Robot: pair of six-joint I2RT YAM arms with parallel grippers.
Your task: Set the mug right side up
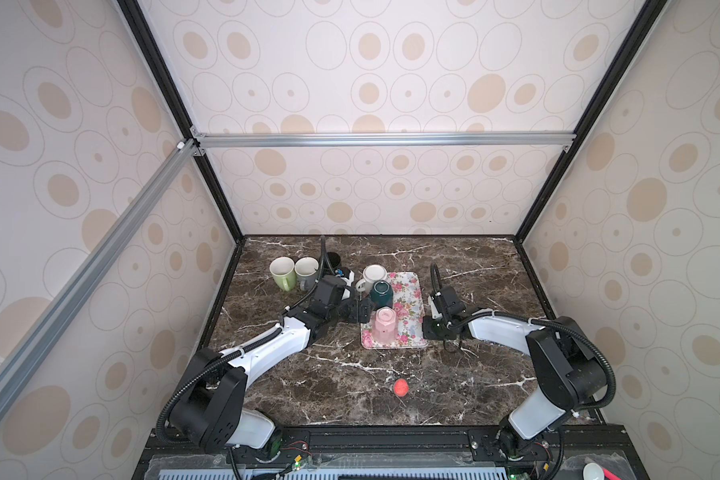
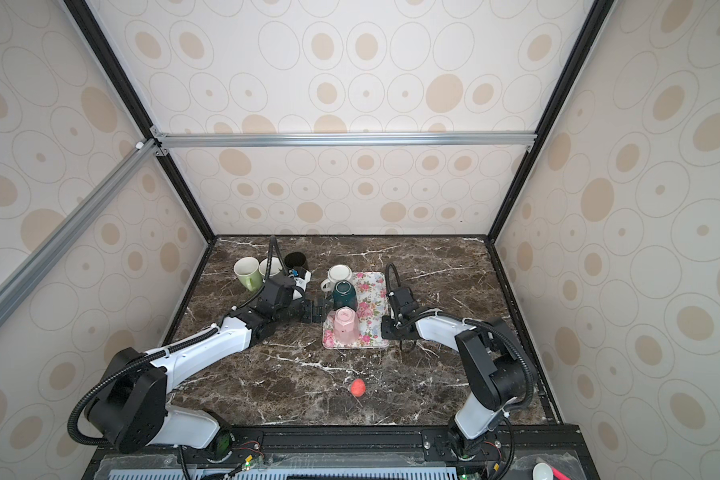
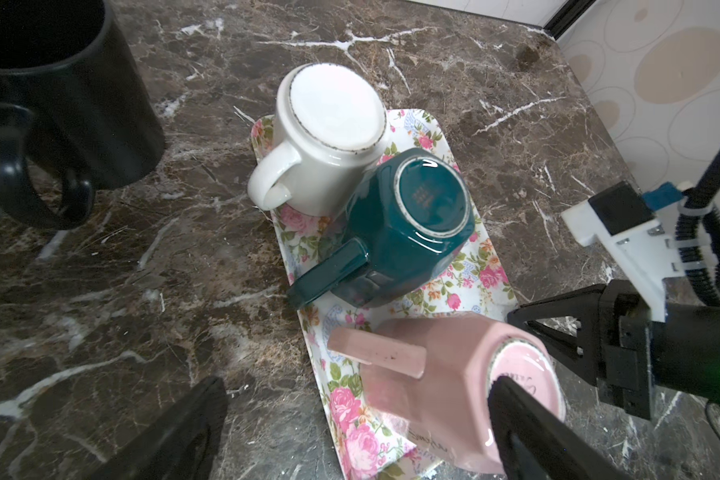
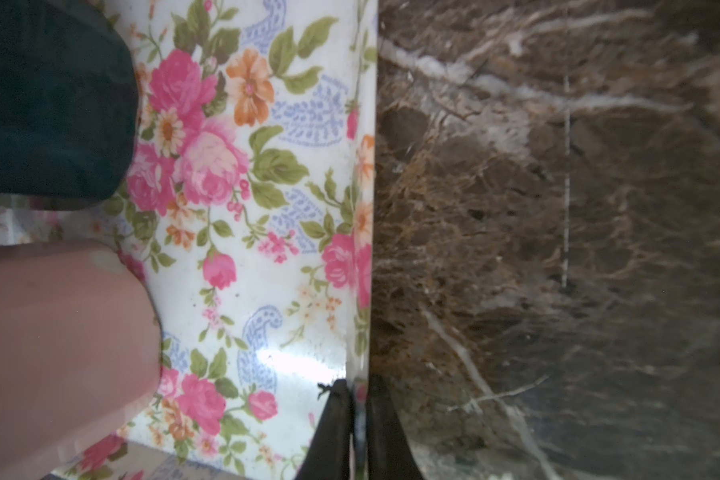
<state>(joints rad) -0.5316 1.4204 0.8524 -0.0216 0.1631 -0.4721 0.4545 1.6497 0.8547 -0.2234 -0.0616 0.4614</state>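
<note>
The tray holds three upturned mugs: white mug, teal mug and, nearest the front, pink mug. Off it at back left, a green mug, grey mug and black mug stand upright. One ball lies on the open front of the counter. The left tool is spread beside the pink mug. The right tool pinches the tray's right rim.

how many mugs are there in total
6. Three stand upside down on the floral tray: white mug, teal mug, pink mug. Three stand upright at the rear left: green mug, grey mug, black mug, partly hidden by the left arm.
</note>
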